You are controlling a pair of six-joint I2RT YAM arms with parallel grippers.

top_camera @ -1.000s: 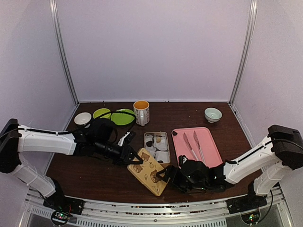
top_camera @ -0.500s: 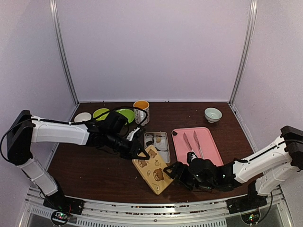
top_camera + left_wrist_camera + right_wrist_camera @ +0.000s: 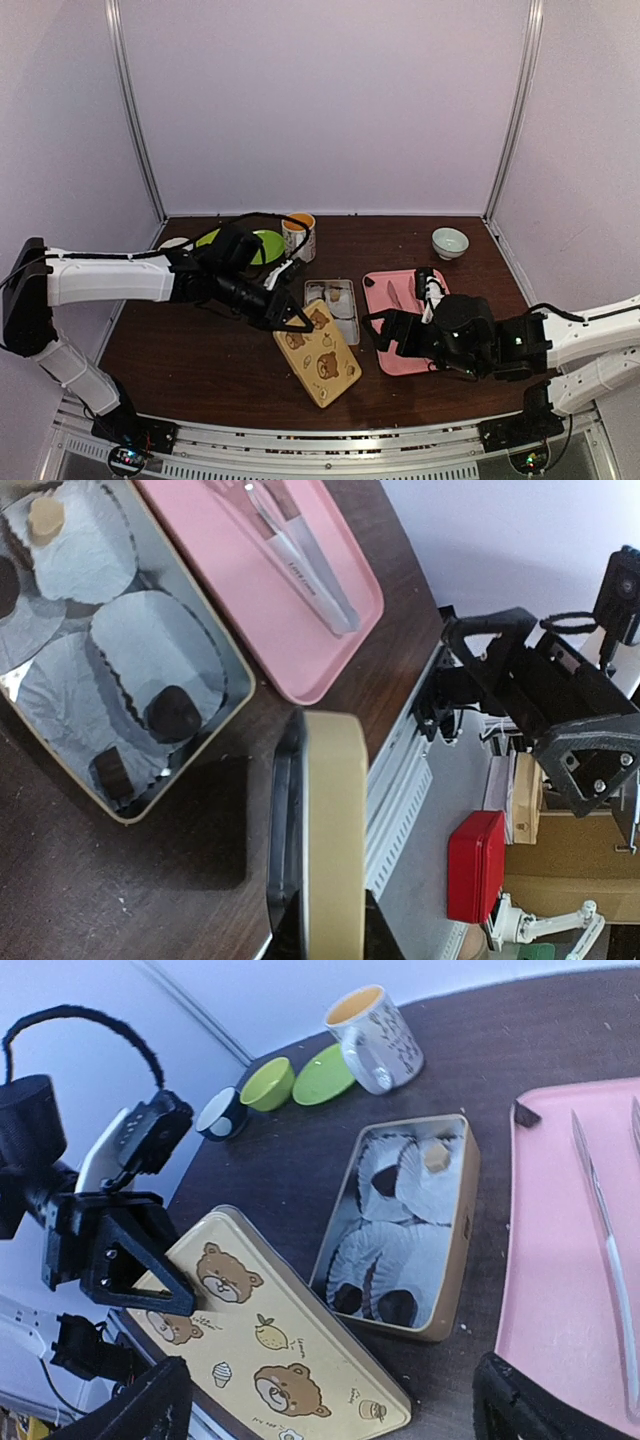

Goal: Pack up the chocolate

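4 small rounded chocolates [image 3: 397,1307], 3 dark and 1 tan, sit in white fluted paper cups [image 3: 410,1250] in 1 open metal tin [image 3: 455,1260]. left claw [image 3: 288,318] pinches the tilted bear-print lid [image 3: 290,1360]. right claw [image 3: 382,333] wide, empty, at the edge of the pink tray [image 3: 230,570], which holds 2 steel knives [image 3: 300,560].
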